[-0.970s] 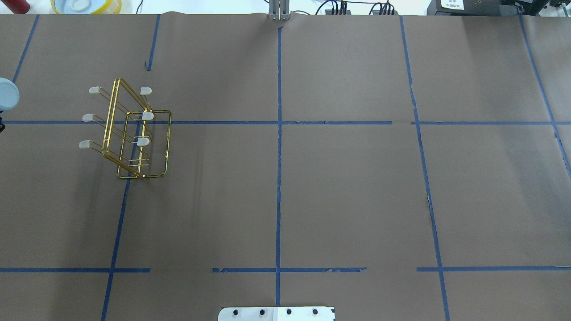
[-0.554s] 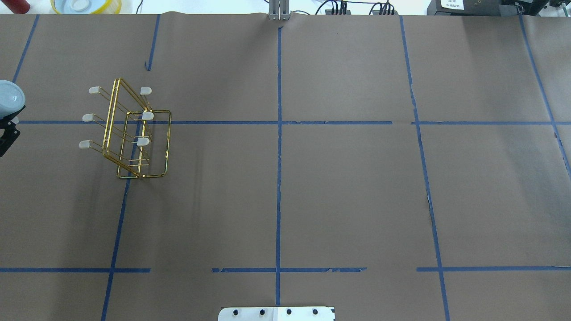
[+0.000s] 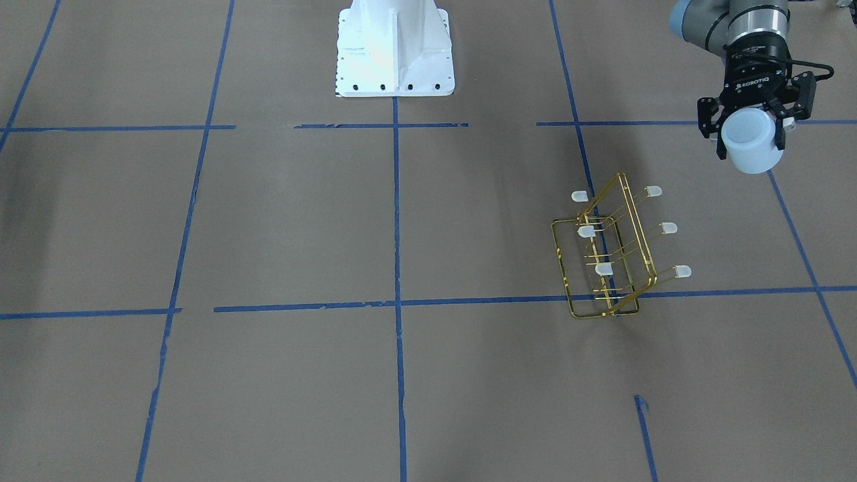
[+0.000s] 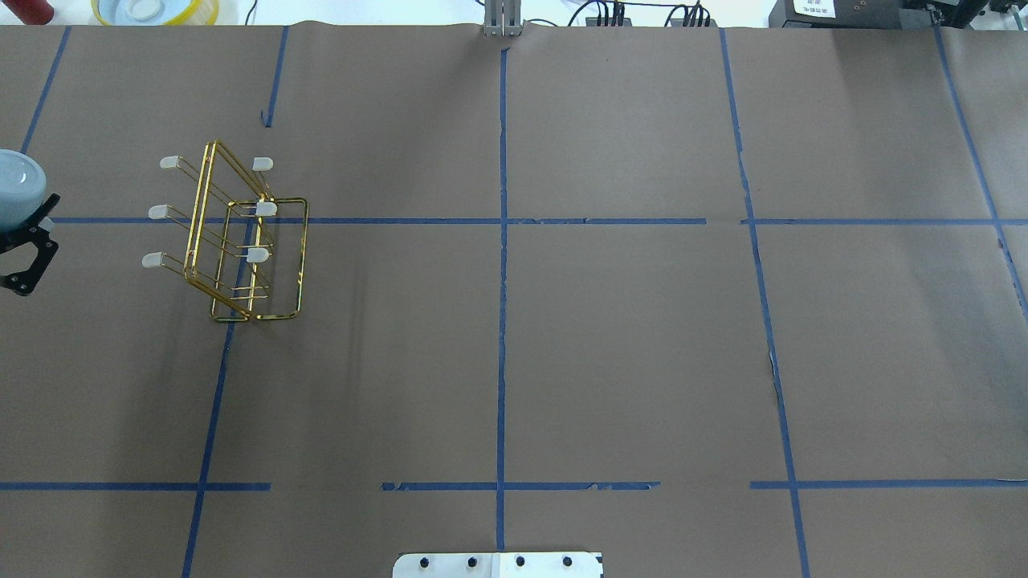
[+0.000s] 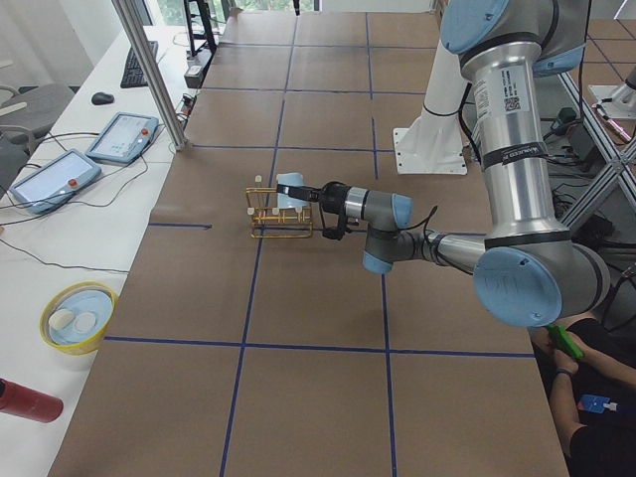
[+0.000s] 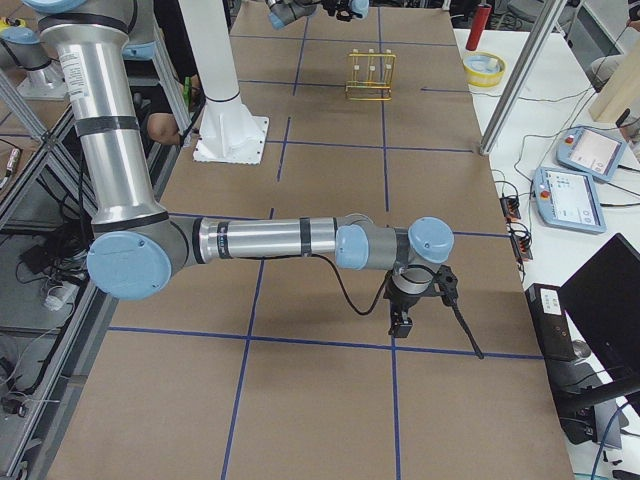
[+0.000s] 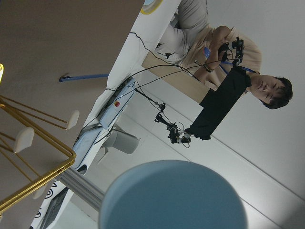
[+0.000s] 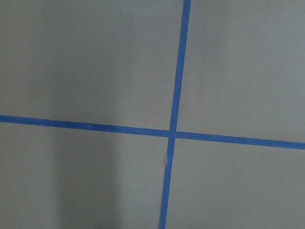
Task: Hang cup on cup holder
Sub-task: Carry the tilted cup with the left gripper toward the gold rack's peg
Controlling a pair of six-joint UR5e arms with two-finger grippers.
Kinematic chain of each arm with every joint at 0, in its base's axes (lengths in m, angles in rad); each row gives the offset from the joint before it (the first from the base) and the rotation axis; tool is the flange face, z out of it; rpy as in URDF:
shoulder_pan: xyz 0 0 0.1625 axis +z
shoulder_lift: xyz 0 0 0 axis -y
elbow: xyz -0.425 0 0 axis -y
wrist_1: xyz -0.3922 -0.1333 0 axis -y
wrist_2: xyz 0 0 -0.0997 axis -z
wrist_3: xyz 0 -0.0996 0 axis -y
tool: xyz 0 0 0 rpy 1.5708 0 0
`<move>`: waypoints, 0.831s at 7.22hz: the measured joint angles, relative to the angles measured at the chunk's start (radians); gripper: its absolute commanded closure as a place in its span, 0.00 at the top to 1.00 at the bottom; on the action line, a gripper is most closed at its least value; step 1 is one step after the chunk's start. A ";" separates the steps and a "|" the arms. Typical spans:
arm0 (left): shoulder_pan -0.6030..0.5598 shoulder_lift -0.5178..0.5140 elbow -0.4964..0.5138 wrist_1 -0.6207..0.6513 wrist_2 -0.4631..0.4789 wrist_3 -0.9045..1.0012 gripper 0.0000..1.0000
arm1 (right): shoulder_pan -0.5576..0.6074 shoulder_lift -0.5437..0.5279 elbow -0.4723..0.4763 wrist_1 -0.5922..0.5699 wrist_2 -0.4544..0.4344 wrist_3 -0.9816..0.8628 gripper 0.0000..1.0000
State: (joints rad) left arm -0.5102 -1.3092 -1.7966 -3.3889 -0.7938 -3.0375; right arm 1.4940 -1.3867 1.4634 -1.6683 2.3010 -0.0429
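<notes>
My left gripper (image 3: 750, 130) is shut on the pale blue-white cup (image 3: 753, 150) and holds it in the air, tilted on its side, clear of the table. The cup also shows at the left edge of the overhead view (image 4: 14, 189), in the exterior left view (image 5: 291, 190), and fills the bottom of the left wrist view (image 7: 171, 198). The gold wire cup holder (image 3: 606, 258) stands upright on the table with bare prongs, apart from the cup; it also shows overhead (image 4: 241, 241). My right gripper (image 6: 402, 312) hangs low over bare table far from the rack; it is open.
The white robot base (image 3: 395, 47) sits at the table's near edge. A yellow bowl (image 5: 78, 316) and a red cylinder (image 5: 25, 399) lie on the side bench past the table's end. Brown paper with blue tape lines covers the table (image 4: 626, 337).
The cup and my left gripper have moved further into the overhead view from its left edge, toward the rack. The rack has not moved.
</notes>
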 measured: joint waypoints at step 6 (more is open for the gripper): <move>0.171 -0.086 0.056 -0.001 0.315 -0.453 0.00 | 0.000 0.000 0.000 0.000 0.000 0.000 1.00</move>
State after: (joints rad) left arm -0.3387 -1.3956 -1.7408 -3.3898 -0.4784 -3.4908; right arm 1.4938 -1.3867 1.4634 -1.6682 2.3010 -0.0429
